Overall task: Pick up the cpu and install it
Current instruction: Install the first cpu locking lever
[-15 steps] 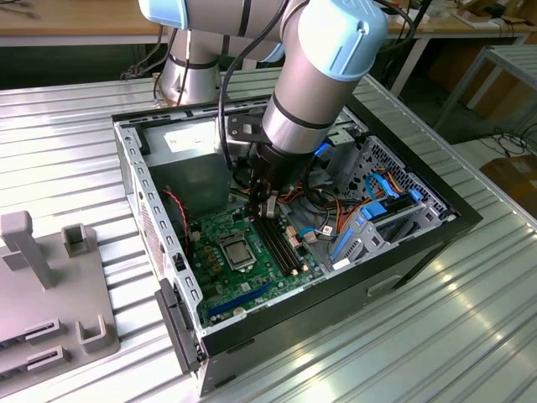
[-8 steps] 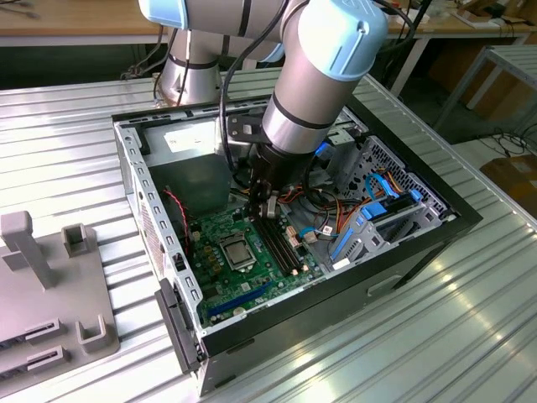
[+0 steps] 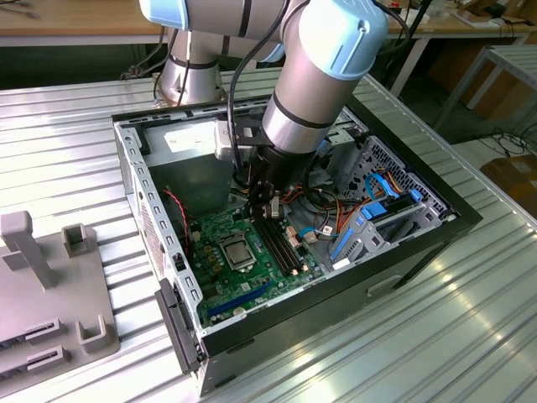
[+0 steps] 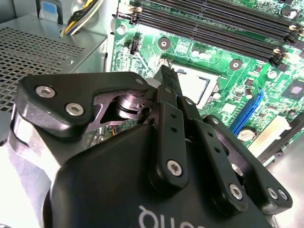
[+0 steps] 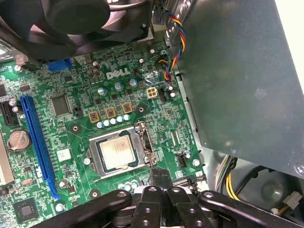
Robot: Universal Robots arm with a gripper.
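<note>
Gripper (image 5: 159, 176) hung low inside the open computer case (image 3: 436, 220), fingers drawn narrow together, tips pinched to a point with nothing between them. Tips sat just above the green motherboard (image 5: 76, 85), just beside the socket's edge. The cpu (image 5: 115, 152) lay flat in the metal-framed socket (image 5: 145, 142), pale silver face up; in the second wrist view it showed just past the fingertips (image 4: 167, 76). Tight quarters: grey power-supply box (image 5: 237, 76) close on one side, black fan (image 5: 71, 23) beyond the socket, memory slots (image 4: 213, 23) nearby. Arm (image 3: 323, 71) reached steeply down over the case's rim, wrist nearly vertical.
</note>
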